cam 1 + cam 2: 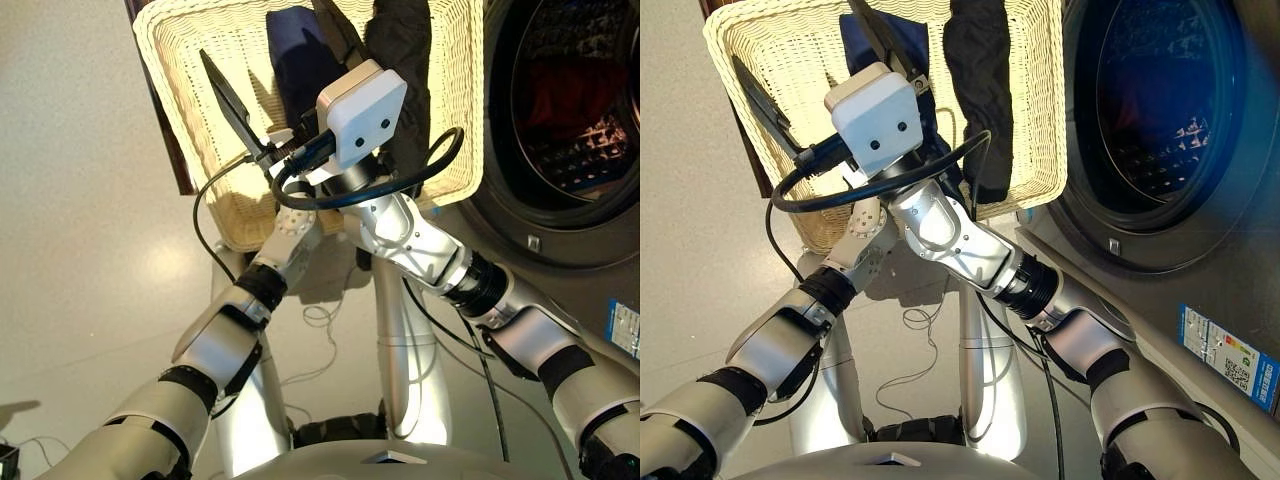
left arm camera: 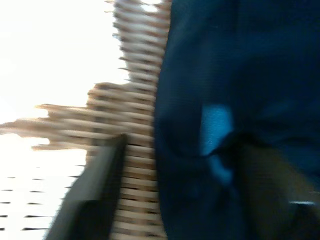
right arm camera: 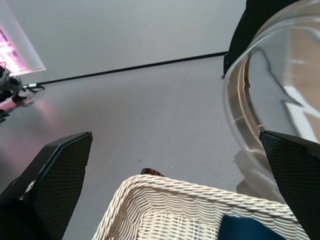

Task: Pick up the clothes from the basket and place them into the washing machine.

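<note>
The cream basket (image 1: pixel 190 90) holds two garments side by side: the navy roll (image 1: pixel 298 55) and, on its washing-machine side, the black roll (image 1: pixel 405 60), whose near end lies just inside the basket's near rim. The red-orange garment (image 1: pixel 560 95) lies inside the drum of the washing machine (image 1: pixel 600 230), well to the right of both grippers.

The left gripper (image 1: pixel 258 115) reaches into the basket with its fingers spread wide. One black finger (image 1: pixel 228 100) lies over the bare wicker just left of the navy roll; the wrist view shows the other finger against the blue cloth, so the navy roll sits between the jaws, though I cannot tell whether they press on it.

The right gripper (image 3: pixel 175 160) hovers above the basket with its fingers wide apart and nothing between them. Beyond its tips are the basket's far rim, the grey floor (image 3: pixel 150 115) and the round glass door (image 3: pixel 280 95) of the machine, standing open.
</note>
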